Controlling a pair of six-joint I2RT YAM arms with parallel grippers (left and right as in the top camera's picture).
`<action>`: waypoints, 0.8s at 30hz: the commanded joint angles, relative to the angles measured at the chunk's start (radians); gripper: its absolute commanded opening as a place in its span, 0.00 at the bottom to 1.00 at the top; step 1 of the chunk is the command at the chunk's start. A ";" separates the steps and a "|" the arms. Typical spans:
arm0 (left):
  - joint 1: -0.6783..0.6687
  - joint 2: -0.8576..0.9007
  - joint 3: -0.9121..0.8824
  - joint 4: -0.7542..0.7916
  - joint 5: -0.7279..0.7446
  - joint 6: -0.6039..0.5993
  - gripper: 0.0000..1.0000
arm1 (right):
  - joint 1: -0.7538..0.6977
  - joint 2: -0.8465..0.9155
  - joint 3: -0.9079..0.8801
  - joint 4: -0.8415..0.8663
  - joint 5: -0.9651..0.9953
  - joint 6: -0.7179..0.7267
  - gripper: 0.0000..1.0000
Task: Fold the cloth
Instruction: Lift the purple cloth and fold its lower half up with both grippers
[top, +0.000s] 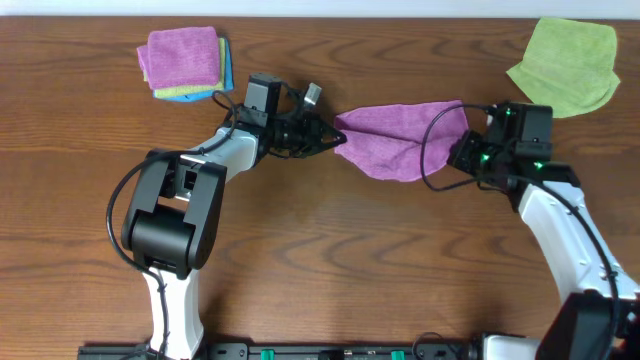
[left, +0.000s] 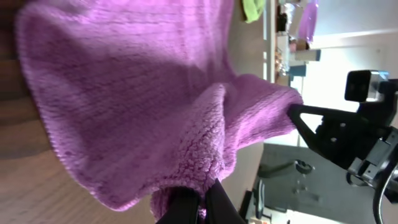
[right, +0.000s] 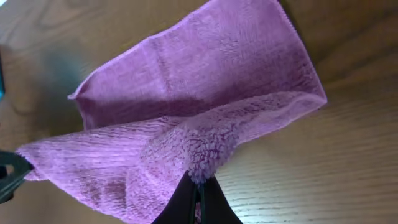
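Your left claw (top: 335, 138) is pinched tight on the left corner of the purple cloth (top: 400, 140), and your right claw (top: 462, 150) is clamped on its right edge. The cloth spans between them over the far middle of the tabletop (top: 350, 270), its loose part sagging toward the near side. A lime-green cloth (top: 565, 65) lies at the far right, and a folded purple cloth (top: 183, 52) tops a small stack (top: 190, 92) at the far left.
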 joint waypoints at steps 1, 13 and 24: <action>0.002 -0.013 0.037 -0.016 -0.064 -0.007 0.06 | -0.002 0.053 0.011 0.005 0.033 0.028 0.02; 0.003 -0.013 0.130 -0.174 -0.209 0.062 0.06 | -0.027 0.110 0.011 0.099 0.103 0.080 0.02; 0.002 -0.013 0.145 -0.196 -0.235 0.080 0.06 | -0.035 0.120 0.012 0.173 0.114 0.080 0.02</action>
